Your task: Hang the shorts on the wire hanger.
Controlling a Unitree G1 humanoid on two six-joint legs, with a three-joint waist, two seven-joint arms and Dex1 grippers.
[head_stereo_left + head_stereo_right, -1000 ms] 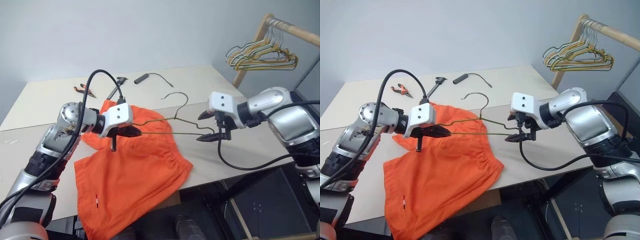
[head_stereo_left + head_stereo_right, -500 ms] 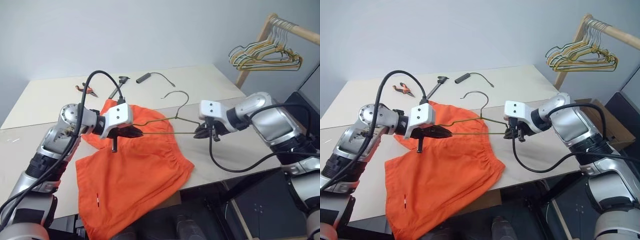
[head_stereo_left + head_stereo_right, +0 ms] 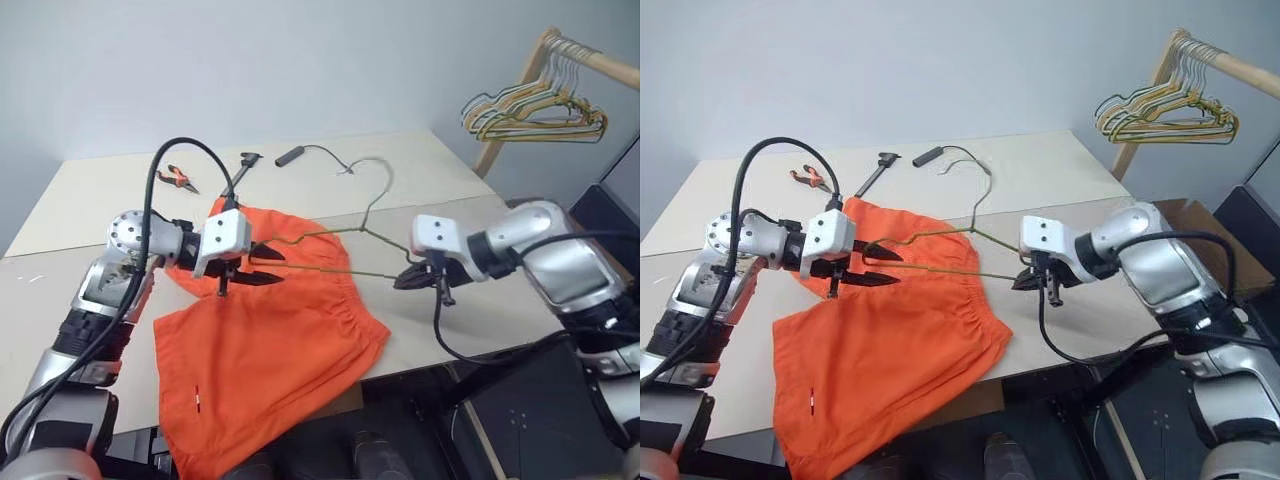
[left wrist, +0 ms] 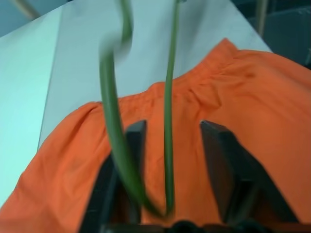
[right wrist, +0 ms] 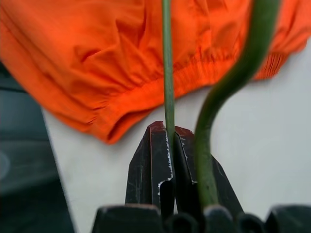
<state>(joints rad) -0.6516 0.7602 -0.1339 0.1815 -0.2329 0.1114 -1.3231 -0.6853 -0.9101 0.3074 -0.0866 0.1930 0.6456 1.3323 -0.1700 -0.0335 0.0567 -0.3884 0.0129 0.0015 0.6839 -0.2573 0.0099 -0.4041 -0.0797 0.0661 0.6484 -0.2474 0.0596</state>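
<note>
The right gripper was wide open a second ago. Now it is pinched tight on the wire hanger, at the end toward 3 o'clock. The left gripper held the other end then; now its fingers have spread and the wire seems to sit loose between them. The hook has swung toward 12 o'clock. The shorts lie flat on the table, under the hanger.
</note>
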